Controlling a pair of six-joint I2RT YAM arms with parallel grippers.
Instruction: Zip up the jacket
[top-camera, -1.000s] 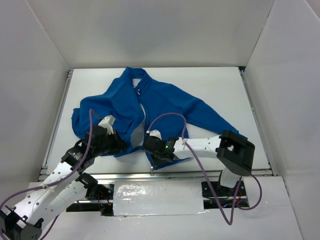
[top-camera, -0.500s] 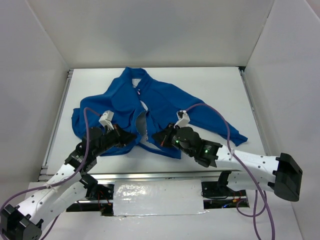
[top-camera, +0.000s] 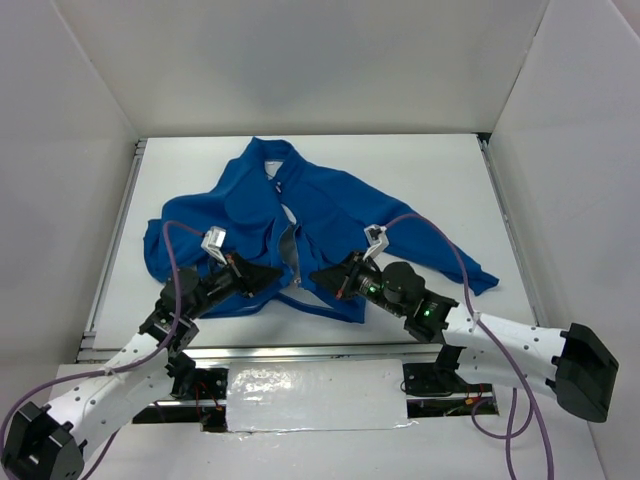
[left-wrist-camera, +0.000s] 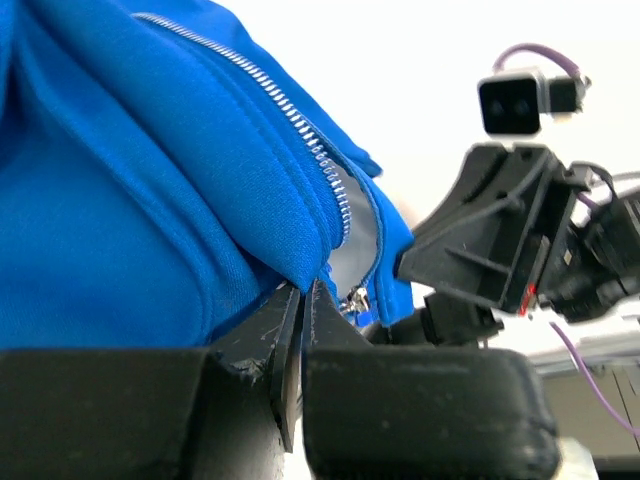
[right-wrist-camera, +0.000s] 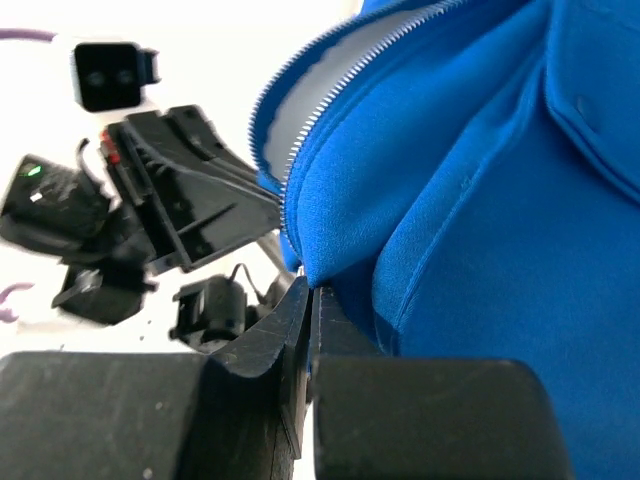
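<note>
On the left side of the white worktop (top-camera: 175, 170), the left hand (top-camera: 268, 272) is closed on one lower front edge of the bright blue fleece jacket (top-camera: 340, 200). The jacket lies spread across the middle of the surface with its collar at the far side. The left wrist view shows the hem pinched between both jaws. The silver-toothed zipper (left-wrist-camera: 300, 128) runs up from the pinch, and a small metal part (left-wrist-camera: 352, 298), probably the slider, hangs just beside the fingertips. To the right, the right hand (top-camera: 320, 276) is closed on the opposite front edge, and its wrist view shows the second row of teeth ending at the pinch. The two hands face each other, near but apart.

The step in hand appears to be aligning the two zipper ends. Bring both edges level and parallel before seating the pin in the slider. Hold the fabric taut without stretching it. Avoid twisting either edge, since a skewed pin is likely to jam.
</note>
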